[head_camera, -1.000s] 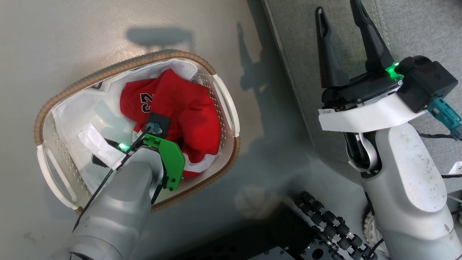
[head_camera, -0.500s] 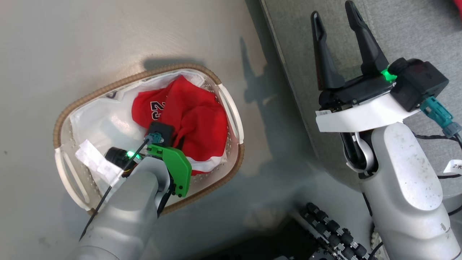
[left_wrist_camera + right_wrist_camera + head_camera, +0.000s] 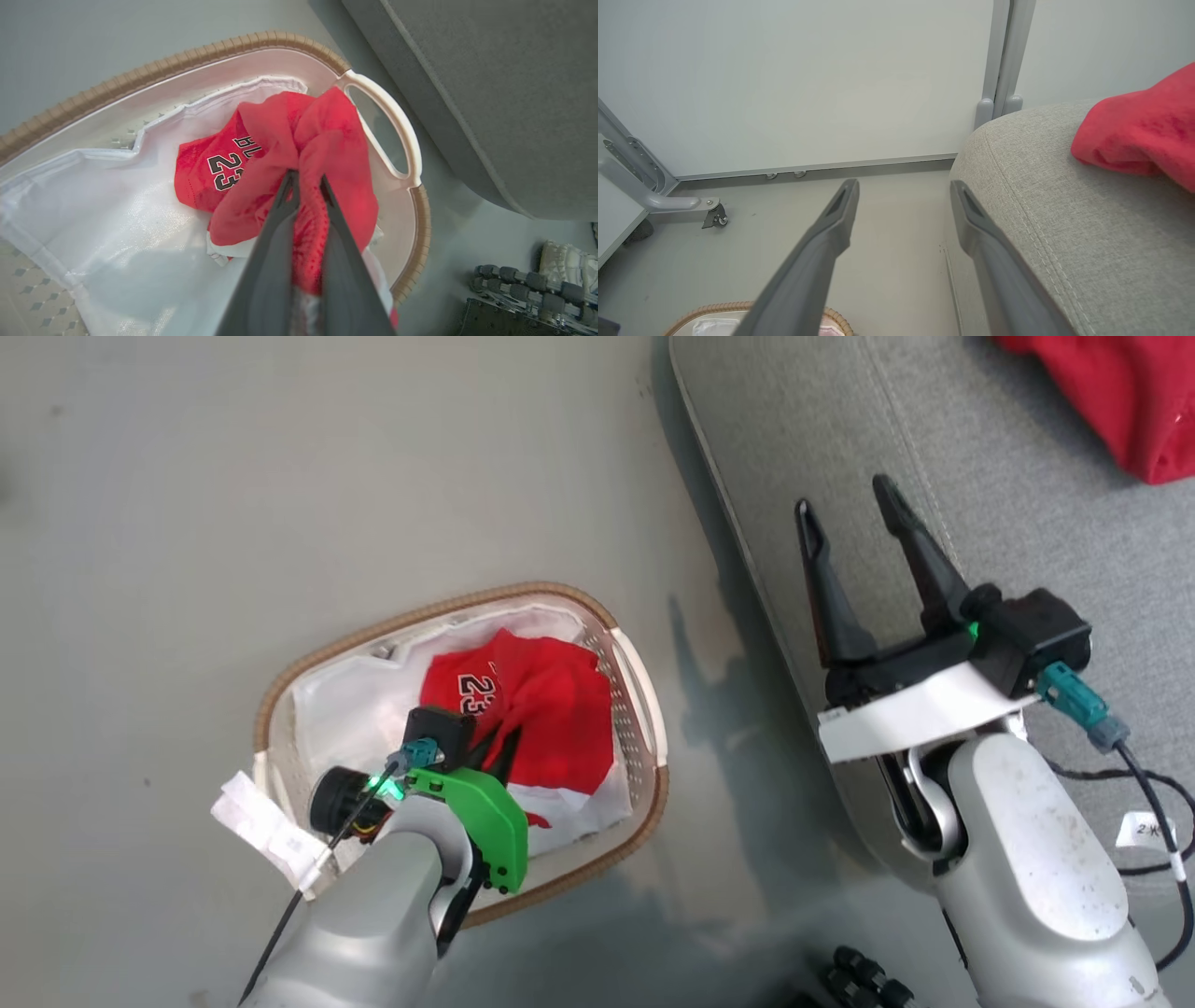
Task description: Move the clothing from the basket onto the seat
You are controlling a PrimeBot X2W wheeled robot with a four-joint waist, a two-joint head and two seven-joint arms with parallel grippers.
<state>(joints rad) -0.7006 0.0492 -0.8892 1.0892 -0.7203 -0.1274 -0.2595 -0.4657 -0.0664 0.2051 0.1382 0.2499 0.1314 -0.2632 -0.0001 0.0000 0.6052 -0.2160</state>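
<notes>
One red garment (image 3: 327,135), printed with the number 23 in black and white, lies bunched inside the basket (image 3: 140,77), heaped against the end nearest the white side handle (image 3: 397,121). White trim shows at the garment's lower edge. The left gripper (image 3: 307,178) reaches down into the basket and pinches a fold of the red cloth. Its two dark fingers are drawn almost together, with only the gathered fabric between them. Under the garment, a white liner cloth (image 3: 117,200) covers the basket's bottom and walls, below the brown woven rim.

The basket stands on a smooth grey floor (image 3: 280,476). Just beyond the basket's handle side rises the seat (image 3: 822,439), a light grey upholstered cushion with a stitched seam along its rounded edge. The right gripper (image 3: 842,497) hovers over that edge, on the far side of the handle from the basket's load, its fingers spread wide and holding nothing. Well away from the basket, farther across the seat, a second red garment (image 3: 1120,401) lies on the grey fabric.
</notes>
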